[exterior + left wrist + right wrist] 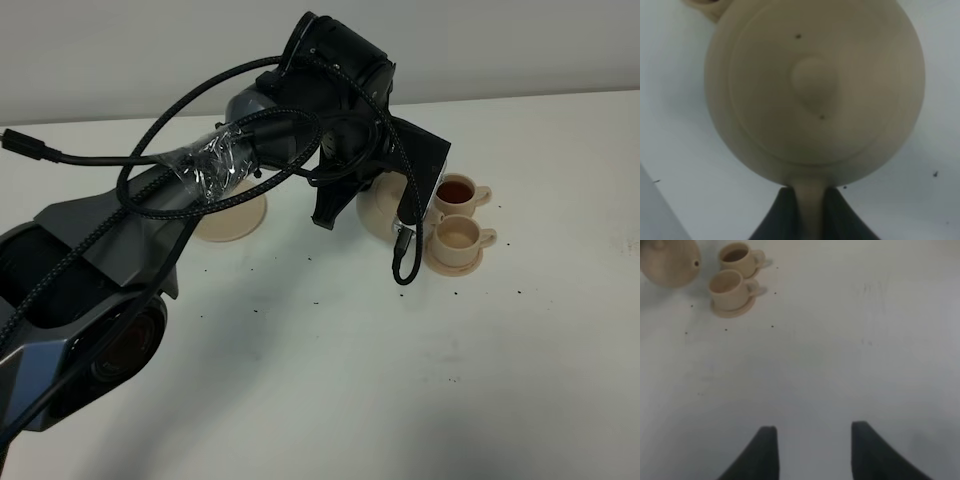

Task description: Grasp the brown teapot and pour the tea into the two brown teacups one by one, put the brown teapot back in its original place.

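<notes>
The brown teapot (812,95) fills the left wrist view, seen from above with its knobbed lid level. My left gripper (810,212) is shut on its loop handle. In the high view the left wrist (340,205) hides most of the teapot (385,212), which sits just left of the two brown teacups. The far teacup (458,193) holds dark tea. The near teacup (458,237) looks pale inside. Both stand on saucers. My right gripper (812,450) is open and empty over bare table, far from the teapot (667,260) and the cups (730,287).
A flat round tan saucer (232,218) lies left of the teapot, partly under the left arm. Small dark specks dot the white table (330,380). A loose cable (403,262) hangs from the wrist next to the near cup.
</notes>
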`<action>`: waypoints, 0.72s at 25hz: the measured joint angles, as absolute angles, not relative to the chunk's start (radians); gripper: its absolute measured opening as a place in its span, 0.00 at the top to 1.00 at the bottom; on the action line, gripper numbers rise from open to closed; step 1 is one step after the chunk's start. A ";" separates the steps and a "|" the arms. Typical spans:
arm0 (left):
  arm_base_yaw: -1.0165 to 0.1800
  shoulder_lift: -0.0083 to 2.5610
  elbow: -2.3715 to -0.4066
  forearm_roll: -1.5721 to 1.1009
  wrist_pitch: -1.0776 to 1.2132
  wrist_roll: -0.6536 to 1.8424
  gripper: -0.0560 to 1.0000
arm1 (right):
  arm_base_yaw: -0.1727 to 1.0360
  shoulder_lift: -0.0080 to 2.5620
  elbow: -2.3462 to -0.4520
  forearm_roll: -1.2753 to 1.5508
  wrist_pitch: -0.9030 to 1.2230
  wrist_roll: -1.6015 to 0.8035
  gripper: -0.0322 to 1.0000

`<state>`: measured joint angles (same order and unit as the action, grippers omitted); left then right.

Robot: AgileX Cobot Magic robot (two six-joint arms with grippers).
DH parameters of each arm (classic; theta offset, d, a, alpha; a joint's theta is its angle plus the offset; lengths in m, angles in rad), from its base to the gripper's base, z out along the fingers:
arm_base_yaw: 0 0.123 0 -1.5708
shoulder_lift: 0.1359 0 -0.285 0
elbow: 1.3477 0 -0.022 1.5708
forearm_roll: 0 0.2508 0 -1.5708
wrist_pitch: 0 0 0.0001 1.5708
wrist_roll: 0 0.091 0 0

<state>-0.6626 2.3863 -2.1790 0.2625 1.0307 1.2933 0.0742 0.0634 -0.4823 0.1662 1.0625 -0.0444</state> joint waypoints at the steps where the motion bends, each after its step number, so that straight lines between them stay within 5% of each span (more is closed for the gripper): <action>1: -0.663 2.393 -2.179 0.267 1.032 1.287 0.83 | 0.074 0.063 -0.482 0.166 1.063 -0.044 0.63; 18: -0.663 2.399 -2.179 0.372 0.958 1.269 0.83 | 0.074 0.063 -0.482 0.166 1.063 -0.045 0.63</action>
<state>-0.6626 2.3988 -2.1790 0.3719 0.9582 1.2686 0.0742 0.0634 -0.4823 0.1662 1.0625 -0.0450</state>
